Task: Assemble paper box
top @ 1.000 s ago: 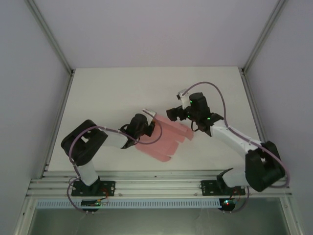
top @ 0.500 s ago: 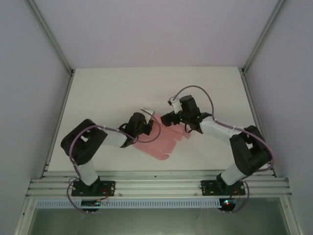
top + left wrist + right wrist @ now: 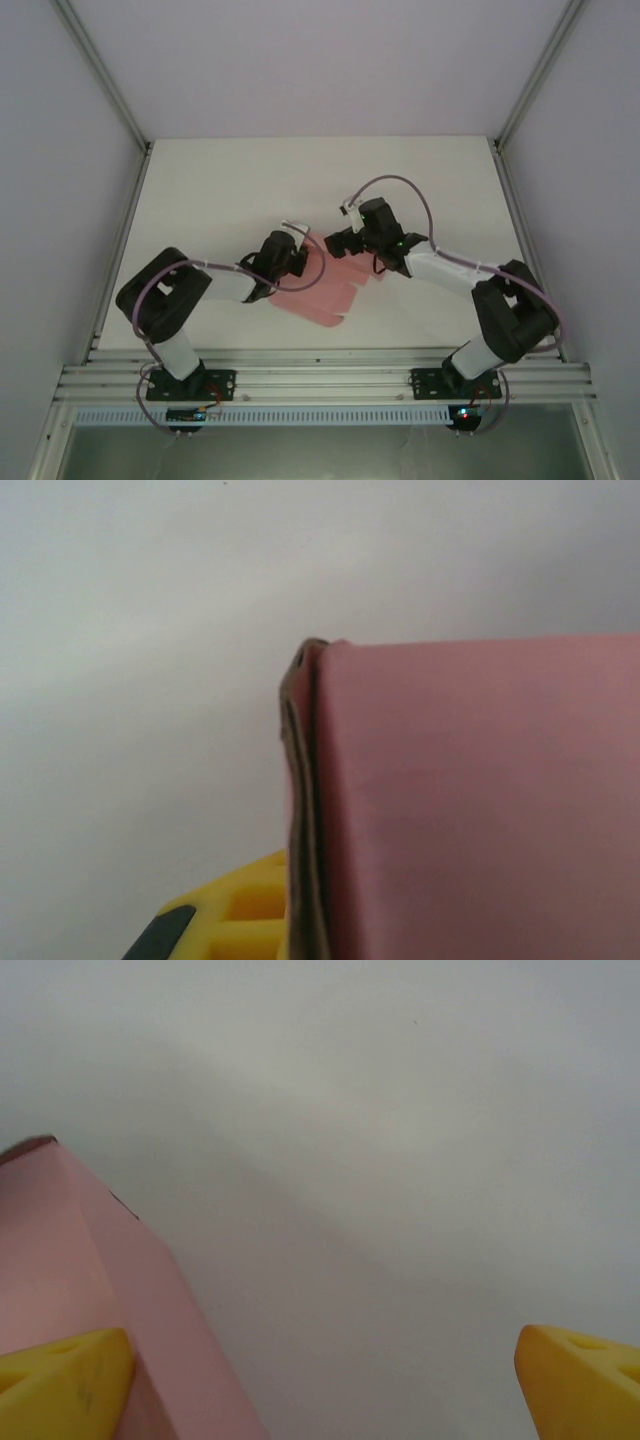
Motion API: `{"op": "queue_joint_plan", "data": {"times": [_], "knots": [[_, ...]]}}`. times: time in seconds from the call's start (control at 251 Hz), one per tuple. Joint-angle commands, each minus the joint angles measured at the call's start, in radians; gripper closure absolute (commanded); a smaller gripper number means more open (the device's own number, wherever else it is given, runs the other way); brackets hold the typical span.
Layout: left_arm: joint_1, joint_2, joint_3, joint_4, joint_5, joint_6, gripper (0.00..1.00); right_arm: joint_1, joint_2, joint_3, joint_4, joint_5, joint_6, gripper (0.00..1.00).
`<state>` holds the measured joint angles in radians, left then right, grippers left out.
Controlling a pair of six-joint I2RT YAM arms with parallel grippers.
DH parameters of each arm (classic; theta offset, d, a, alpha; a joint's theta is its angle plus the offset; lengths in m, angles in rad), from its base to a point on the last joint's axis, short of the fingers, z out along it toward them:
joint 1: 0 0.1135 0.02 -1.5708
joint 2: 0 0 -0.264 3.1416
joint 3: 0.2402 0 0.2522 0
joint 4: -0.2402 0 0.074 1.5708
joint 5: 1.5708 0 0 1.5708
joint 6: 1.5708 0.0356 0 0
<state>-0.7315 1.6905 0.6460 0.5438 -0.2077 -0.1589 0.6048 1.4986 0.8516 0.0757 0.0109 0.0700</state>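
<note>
The paper box [image 3: 328, 290] is a pink card sheet, partly folded, lying on the white table [image 3: 220, 190] between the two arms. My left gripper [image 3: 305, 250] is shut on its upper left edge. In the left wrist view the card [image 3: 480, 800] stands close up, its folded edge clamped beside one yellow finger [image 3: 235, 920]. My right gripper [image 3: 340, 243] hovers at the card's upper right part. In the right wrist view its jaws [image 3: 320, 1380] stand wide open with bare table between them, and the left fingertip [image 3: 60, 1375] is right against a folded pink panel [image 3: 110, 1260].
An aluminium rail [image 3: 320, 378] runs along the near edge with both arm bases on it. Grey walls [image 3: 60, 200] close in the table on the left, right and back.
My right arm has swung left and reached in to the card's upper right part. The left gripper has drawn the card slightly left and stays shut on it.
</note>
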Motion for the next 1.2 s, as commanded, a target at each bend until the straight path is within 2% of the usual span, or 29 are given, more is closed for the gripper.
{"op": "queue_joint_plan", "data": {"times": [0.0,0.14,0.267,0.383,0.663,0.862,1.01,1.114,1.197], "knots": [[-0.01,-0.076,0.024,-0.057,-0.07,-0.077,1.0,-0.02,-0.167,-0.088,0.011,0.077,0.157,0.0],[-0.012,-0.146,0.009,-0.071,-0.071,-0.132,1.0,-0.072,-0.35,-0.201,0.153,0.03,0.264,0.0],[-0.013,-0.18,0.016,-0.118,-0.072,-0.16,1.0,-0.086,-0.42,-0.209,0.066,0.022,0.246,0.0],[-0.012,-0.193,0.034,-0.162,-0.067,-0.181,1.0,-0.094,-0.436,-0.207,-0.002,0.036,0.225,0.0],[-0.01,-0.199,0.076,-0.228,-0.07,-0.225,1.0,-0.107,-0.424,-0.233,-0.027,-0.061,0.146,0.0],[-0.009,-0.219,0.085,-0.236,-0.03,-0.226,1.0,-0.113,-0.399,-0.241,-0.068,-0.03,0.105,0.0],[-0.01,-0.229,0.068,-0.181,0.082,-0.199,1.0,-0.115,-0.365,-0.27,0.055,-0.036,0.115,0.0],[-0.014,-0.219,0.068,-0.154,0.162,-0.192,1.0,-0.118,-0.338,-0.322,0.24,-0.122,0.145,0.0],[-0.026,-0.209,0.078,-0.158,0.183,-0.178,1.0,-0.12,-0.322,-0.38,0.427,-0.139,0.198,0.0]]}}
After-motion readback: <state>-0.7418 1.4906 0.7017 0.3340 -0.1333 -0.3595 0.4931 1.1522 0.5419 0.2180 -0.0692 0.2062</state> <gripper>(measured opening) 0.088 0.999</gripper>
